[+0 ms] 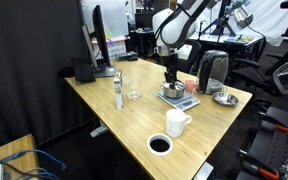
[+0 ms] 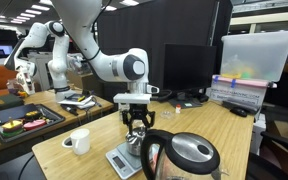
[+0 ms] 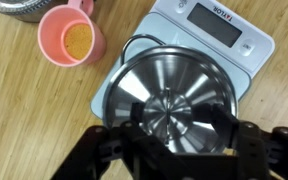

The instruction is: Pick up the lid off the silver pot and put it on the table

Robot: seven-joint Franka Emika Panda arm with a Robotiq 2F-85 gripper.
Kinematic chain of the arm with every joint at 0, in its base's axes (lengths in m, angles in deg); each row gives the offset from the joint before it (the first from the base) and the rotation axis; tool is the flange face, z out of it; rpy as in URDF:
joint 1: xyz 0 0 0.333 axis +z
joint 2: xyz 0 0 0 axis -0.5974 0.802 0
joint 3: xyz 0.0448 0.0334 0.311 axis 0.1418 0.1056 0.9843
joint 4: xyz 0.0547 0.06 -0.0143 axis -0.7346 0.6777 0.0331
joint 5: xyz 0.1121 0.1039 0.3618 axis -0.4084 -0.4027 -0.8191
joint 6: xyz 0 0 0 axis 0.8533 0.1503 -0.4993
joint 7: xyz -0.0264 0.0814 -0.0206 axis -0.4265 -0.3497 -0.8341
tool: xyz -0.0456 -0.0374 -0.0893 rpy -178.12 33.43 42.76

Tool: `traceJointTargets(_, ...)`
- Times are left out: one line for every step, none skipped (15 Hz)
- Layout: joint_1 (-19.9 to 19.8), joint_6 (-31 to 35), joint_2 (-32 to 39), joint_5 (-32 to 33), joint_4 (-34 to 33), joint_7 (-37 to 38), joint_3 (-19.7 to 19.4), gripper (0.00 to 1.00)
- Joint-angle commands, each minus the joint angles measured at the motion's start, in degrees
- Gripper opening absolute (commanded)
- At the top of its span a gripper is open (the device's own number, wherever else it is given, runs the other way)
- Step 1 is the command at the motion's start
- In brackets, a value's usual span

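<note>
A large rectangular light-wood desk [image 1: 134, 125] is carrying the whole setup, and a white seven-joint robot arm [image 2: 119, 66] is bending down over its far half in the first exterior view and over its near half in the second. A flat white digital kitchen scale [image 3: 224, 30] is lying on the desk, and a small squat shiny steel pot [image 1: 172, 94] is standing on it, with a pink plastic cup [image 3: 72, 40] just beside the scale. The small round shiny silver metal lid [image 3: 169, 85] is sitting closed on the pot, not yet lifted.

The black two-fingered pincer [image 3: 177, 122] is hanging directly above the lid. In the wrist view its jaws are standing apart, gripping nothing. The lid's small top handle [image 3: 174, 103] is lying between them and slightly ahead of the fingertips.

The relation that is mattering now is vertical: the lid is lying straight below the pincer, close under it. Though it is round, its thin handle is offering a long axis to line up with. The next move is likely calling for a short descent and a squeeze on the handle, then a lift toward bare desk.
</note>
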Motion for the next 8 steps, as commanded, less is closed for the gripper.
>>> traceJointTargets(-0.76, -1.5, 0.24, -0.15, -0.83, 0.14, 0.61, 0.42)
traceJointTargets(-0.79, -1.65, 0.25, -0.24, -0.99, 0.11, 0.64, 0.36)
traceJointTargets(-0.8, -1.74, 0.28, -0.27, -1.07, 0.1, 0.65, 0.29)
traceJointTargets(-0.81, -1.77, 0.41, -0.28, -1.05, 0.11, 0.64, 0.22)
traceJointTargets(-0.83, -1.77, 0.56, -0.31, -1.07, 0.13, 0.64, 0.15)
traceJointTargets(-0.93, -1.91, 0.39, -0.46, -1.2, 0.0, 0.68, 0.1)
traceJointTargets(-0.98, -2.24, 0.27, -0.51, -1.29, -0.06, 0.7, 0.06)
traceJointTargets(-1.02, -2.52, 0.21, -0.52, -1.41, -0.13, 0.74, 0.04)
